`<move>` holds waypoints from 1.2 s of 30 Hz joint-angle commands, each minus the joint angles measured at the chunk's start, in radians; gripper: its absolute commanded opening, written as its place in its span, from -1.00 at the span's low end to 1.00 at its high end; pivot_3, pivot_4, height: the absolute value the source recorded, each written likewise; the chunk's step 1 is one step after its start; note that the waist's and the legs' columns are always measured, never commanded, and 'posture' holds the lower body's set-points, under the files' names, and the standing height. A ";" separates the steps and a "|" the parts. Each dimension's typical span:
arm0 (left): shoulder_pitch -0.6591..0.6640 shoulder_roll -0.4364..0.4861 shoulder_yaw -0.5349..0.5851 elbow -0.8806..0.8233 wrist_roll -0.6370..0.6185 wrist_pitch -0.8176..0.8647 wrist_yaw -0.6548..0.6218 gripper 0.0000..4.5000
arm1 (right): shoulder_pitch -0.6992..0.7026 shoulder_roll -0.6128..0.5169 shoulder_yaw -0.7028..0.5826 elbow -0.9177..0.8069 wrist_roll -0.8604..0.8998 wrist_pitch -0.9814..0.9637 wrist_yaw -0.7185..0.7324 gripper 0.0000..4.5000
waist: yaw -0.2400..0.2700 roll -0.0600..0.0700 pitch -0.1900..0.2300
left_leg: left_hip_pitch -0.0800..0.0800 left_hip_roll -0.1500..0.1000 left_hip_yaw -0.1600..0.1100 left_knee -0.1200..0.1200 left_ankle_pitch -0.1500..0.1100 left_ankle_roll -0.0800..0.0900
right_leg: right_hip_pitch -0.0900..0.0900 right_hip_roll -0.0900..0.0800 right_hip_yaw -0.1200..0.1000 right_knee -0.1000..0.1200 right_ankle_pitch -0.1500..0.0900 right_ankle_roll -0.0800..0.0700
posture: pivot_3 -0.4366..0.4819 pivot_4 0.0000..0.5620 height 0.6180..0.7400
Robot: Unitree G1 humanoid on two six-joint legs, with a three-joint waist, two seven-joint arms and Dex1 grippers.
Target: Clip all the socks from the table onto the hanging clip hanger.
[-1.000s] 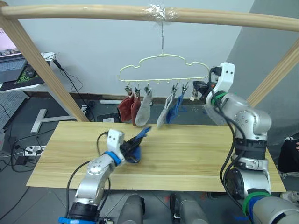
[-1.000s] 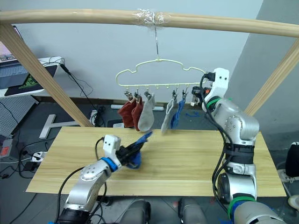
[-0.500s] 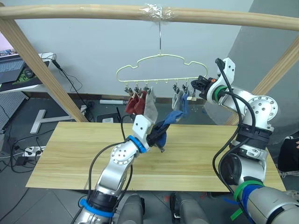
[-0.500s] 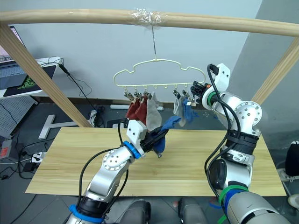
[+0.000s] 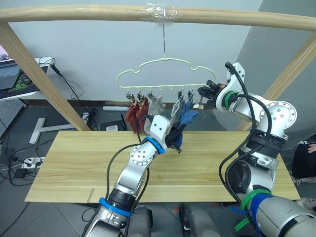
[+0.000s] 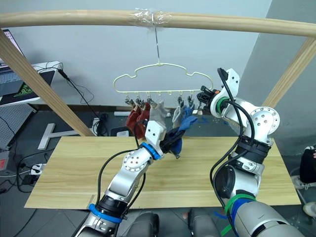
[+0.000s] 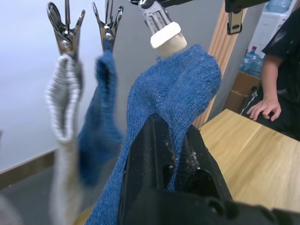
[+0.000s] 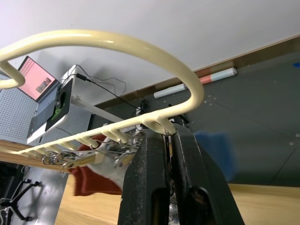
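Lifting a blue sock (image 7: 176, 89) toward the clip hanger (image 5: 163, 74), the left gripper (image 5: 176, 137) pinches the fabric between its two black fingers (image 7: 154, 154), w/ the sock's bunched top just under a white-tipped open clip (image 7: 161, 28). Just beyond the fingers hang a second blue sock (image 7: 101, 126) and a grey sock (image 7: 63, 122), each in its own clip. Farther along the row from the gripper, two red socks (image 5: 134, 114) and another grey one (image 5: 155, 106) dangle from clips. Right gripper (image 8: 169, 140) is pressed together on the end clip at the hanger's right end, fingers closed round the metal just below the pale-yellow wire curve. Hanger hook sits on a taped spot of the wooden pole (image 5: 158, 12) overhead. Table (image 5: 74, 168) lies below both arms. A person's hand (image 7: 262, 108) rests on their leg beyond the table's right end, past the left gripper.
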 commanded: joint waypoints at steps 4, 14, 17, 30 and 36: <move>-0.033 -0.027 -0.012 0.008 0.012 -0.041 0.016 -0.98 | -0.029 0.012 -0.038 -0.048 0.020 0.027 -0.025 -1.00 | -0.001 0.000 0.000 | 0.000 0.000 0.000 -0.001 0.000 0.000 | 0.000 0.000 0.000 0.000 0.000 0.001 | -0.12 -0.28 1.00; -0.063 -0.051 -0.001 0.031 0.013 -0.061 0.051 -0.98 | -0.037 0.028 -0.062 -0.047 0.017 0.042 -0.037 -1.00 | -0.002 0.000 0.000 | 0.000 0.000 0.000 -0.001 0.000 0.000 | 0.000 0.001 0.000 0.000 -0.001 0.001 | -0.12 -0.27 1.00; -0.053 -0.055 -0.008 0.022 0.016 -0.060 0.054 -0.98 | -0.039 0.033 -0.069 -0.048 0.017 0.048 -0.039 -1.00 | -0.002 0.000 0.000 | -0.001 0.000 0.000 -0.001 0.000 0.000 | 0.000 0.001 -0.001 -0.001 -0.001 0.001 | -0.12 -0.27 1.00; -0.059 -0.066 -0.013 0.028 0.016 -0.047 0.045 -1.00 | -0.053 0.029 -0.094 -0.048 0.060 0.064 0.002 0.20 | -0.005 0.001 0.001 | -0.001 0.000 0.000 -0.001 0.000 0.000 | -0.001 0.001 0.000 -0.001 -0.001 0.001 | -0.11 -0.28 1.00; -0.063 -0.089 -0.021 0.031 -0.015 -0.024 0.022 -0.86 | -0.022 -0.044 -0.015 -0.084 0.073 0.041 0.104 1.00 | -0.004 0.002 0.001 | -0.001 0.000 0.000 -0.001 0.000 0.000 | -0.001 0.002 0.000 -0.001 -0.001 0.001 | -0.12 -0.29 1.00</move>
